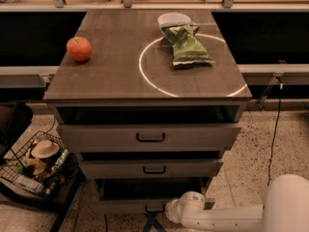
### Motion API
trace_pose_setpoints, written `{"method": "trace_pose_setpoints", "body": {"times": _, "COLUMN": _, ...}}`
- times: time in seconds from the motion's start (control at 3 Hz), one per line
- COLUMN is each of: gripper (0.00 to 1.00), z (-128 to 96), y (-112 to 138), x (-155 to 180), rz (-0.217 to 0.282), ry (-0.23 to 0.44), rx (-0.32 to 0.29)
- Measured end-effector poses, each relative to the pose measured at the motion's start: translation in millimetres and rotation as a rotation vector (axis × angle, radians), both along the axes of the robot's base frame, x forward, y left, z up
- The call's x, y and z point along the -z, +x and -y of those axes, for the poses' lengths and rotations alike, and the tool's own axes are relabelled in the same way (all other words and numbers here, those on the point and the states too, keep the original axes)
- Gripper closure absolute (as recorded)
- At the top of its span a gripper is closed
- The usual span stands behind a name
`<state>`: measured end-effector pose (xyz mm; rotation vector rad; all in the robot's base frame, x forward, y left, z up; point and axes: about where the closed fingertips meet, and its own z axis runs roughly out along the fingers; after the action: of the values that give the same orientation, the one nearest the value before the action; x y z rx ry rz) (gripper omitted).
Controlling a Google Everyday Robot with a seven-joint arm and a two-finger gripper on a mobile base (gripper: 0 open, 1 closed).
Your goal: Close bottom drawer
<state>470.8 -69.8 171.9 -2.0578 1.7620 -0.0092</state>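
Note:
The bottom drawer is the lowest of three grey-brown drawers in the cabinet and stands pulled out, its dark inside showing. Its small black handle is just visible at the lower edge of the view. My white arm comes in from the lower right. Its rounded wrist and gripper lie against the drawer's front, right of the handle. The middle drawer and the top drawer above it also stick out a little.
On the cabinet top lie an apple, a green chip bag and a white bowl. A black wire basket of items sits on a black frame to the left. A cable hangs at the right.

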Motion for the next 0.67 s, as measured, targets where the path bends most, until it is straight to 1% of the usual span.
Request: {"method": "trace_pose_setpoints", "body": {"times": 0.67, "gripper": 1.0, "z": -0.1, "y": -0.2, "x": 0.2, "rz": -0.001, "ry": 0.0, "rx": 0.0}}
